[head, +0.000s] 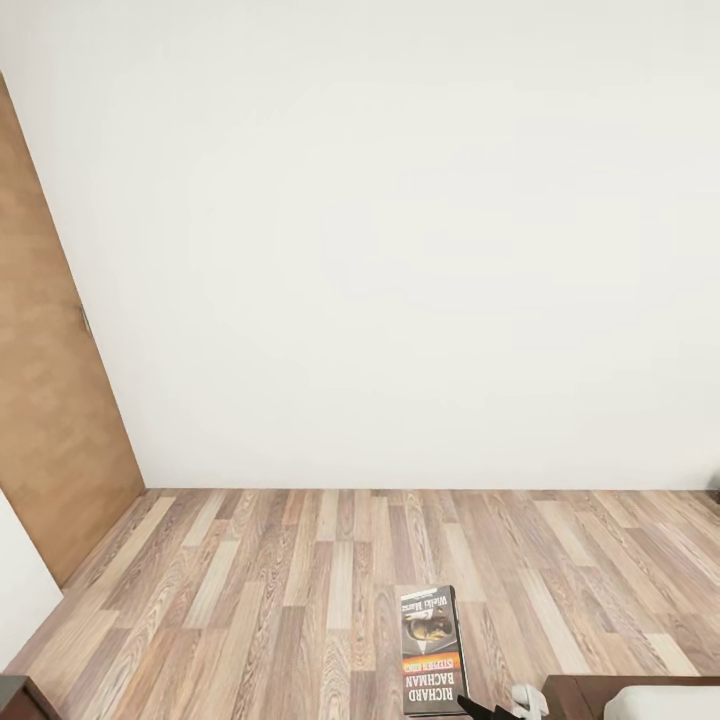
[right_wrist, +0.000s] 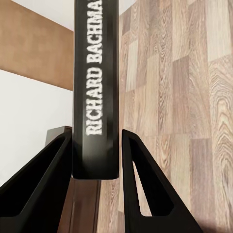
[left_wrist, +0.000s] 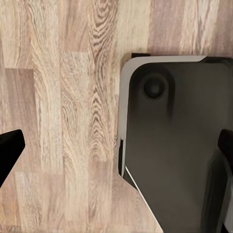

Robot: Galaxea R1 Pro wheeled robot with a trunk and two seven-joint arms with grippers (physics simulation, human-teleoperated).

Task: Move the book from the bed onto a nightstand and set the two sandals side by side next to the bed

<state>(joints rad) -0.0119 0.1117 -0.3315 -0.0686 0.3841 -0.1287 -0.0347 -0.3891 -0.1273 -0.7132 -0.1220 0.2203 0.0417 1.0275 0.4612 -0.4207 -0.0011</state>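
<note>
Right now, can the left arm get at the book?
Probably no need: the book already sits between the right gripper fingers. The left gripper hangs open over the wood floor, beside a dark rounded part, the book not before it.

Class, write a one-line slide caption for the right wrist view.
Right gripper clamps the book by its spine, "RICHARD BACHMAN" lettering showing, above the wood-plank floor.

Floor (head: 300,590): wood planks, strong grain, satin sheen. Far wall (head: 400,250): plain white, matt, smooth. Door (head: 50,420) at left: flat brown wood veneer, matt. Book (head: 432,648): paper, glossy printed cover, dark matt-looking spine. Right gripper (right_wrist: 94,194) fingers: black matt plastic. Bed (head: 580,695) frame at near right: dark brown wood, smooth.
</note>
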